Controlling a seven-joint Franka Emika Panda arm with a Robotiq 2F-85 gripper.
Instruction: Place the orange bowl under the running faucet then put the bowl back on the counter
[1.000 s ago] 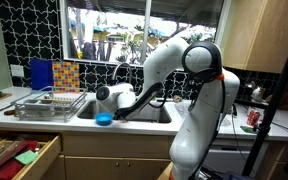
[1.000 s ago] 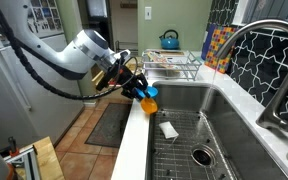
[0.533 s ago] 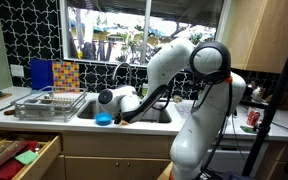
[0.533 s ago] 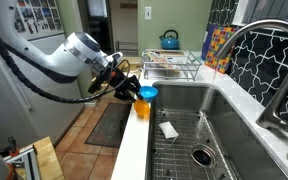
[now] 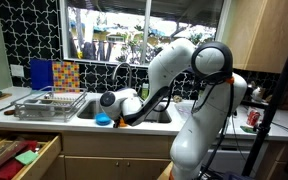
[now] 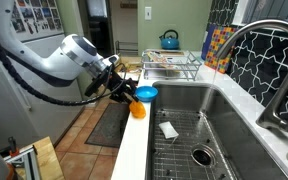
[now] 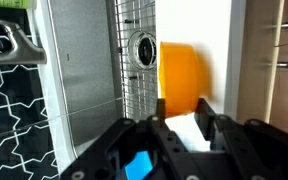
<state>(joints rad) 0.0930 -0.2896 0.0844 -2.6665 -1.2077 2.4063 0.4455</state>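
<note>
Your claw has drawn back from the steel sink over the last second, moving toward the room side of the counter. The orange bowl has travelled with it. The bright blue bowl has stayed where it was.

The claw's fingers are closed on the orange bowl, one at each side of its near end. In the wrist view the bowl juts straight ahead of the fingertips. It lies over the pale strip of counter between the sink and the wooden cabinet fronts. Whether its base rests on the counter or hangs just above it, I cannot tell from these angles. In an exterior view it sits at the very front edge of the counter, right at the claw's tips.

The blue bowl is just beside the claw on the sink side, on the counter rim and close against the orange bowl.

Past the claw, the sink holds a wire grid with a small white scrap lying on it. A round drain shows ahead of the fingertips in the wrist view.

The faucet arches over the far side of the sink, well apart from the claw and from both bowls.

A wire dish rack stands farther along the counter, beyond the blue bowl.
</note>
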